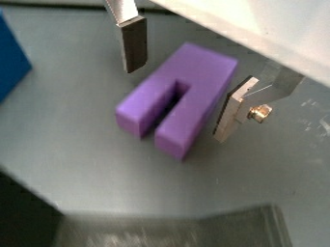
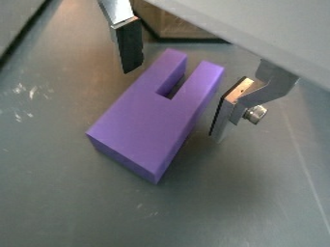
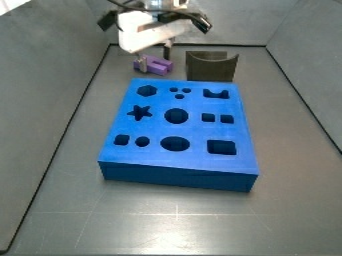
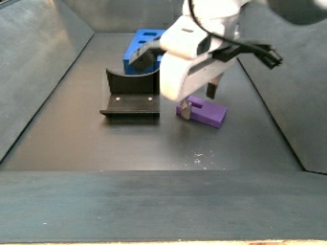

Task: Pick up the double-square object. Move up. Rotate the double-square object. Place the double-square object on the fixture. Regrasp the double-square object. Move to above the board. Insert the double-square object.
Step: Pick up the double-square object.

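The gripper (image 2: 178, 85) is low over the matte grey floor, its flat silver fingers (image 1: 134, 43) spread apart, straddling the double-square object (image 2: 154, 118); that smooth notched purple block lies flat beside the dark fixture (image 4: 132, 100), behind the blue board (image 3: 179, 134).

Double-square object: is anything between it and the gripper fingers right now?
Nothing visible. The gripper is open and straddles the double-square object on the floor, one finger on each side, with only bare gaps between the pads and the piece.
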Controlling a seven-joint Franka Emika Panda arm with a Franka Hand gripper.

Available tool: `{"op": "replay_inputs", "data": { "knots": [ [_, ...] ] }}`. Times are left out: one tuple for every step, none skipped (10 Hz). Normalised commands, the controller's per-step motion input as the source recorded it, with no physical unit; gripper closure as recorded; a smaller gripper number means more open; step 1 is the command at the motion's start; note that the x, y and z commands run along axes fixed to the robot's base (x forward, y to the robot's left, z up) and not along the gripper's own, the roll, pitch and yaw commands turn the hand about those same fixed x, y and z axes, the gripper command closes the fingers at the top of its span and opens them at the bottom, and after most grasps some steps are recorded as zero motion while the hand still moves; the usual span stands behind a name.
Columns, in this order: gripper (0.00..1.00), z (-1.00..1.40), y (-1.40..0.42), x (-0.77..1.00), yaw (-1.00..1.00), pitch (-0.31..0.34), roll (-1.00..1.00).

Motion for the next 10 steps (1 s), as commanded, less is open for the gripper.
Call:
{"op": "replay_inputs", "data": {
  "knots": [
    [0.0,-0.39,0.0,0.0,0.15,-0.1,0.0],
    [0.0,0.0,0.0,-0.07,0.0,-0.134,0.0],
    [1.0,0.0,0.0,0.0,0.0,0.0,0.0],
    [1.0,0.0,0.0,0.0,0.0,-0.009,0.0],
    [1.0,0.0,0.0,0.0,0.0,0.0,0.0],
    [1.0,0.0,0.0,0.0,0.0,0.0,0.0],
    [1.0,0.0,0.0,0.0,0.0,0.0,0.0],
    [1.0,0.0,0.0,0.0,0.0,0.0,0.0],
    [1.0,0.0,0.0,0.0,0.0,0.0,0.0],
    [1.0,0.0,0.0,0.0,0.0,0.0,0.0]
  ]
}}
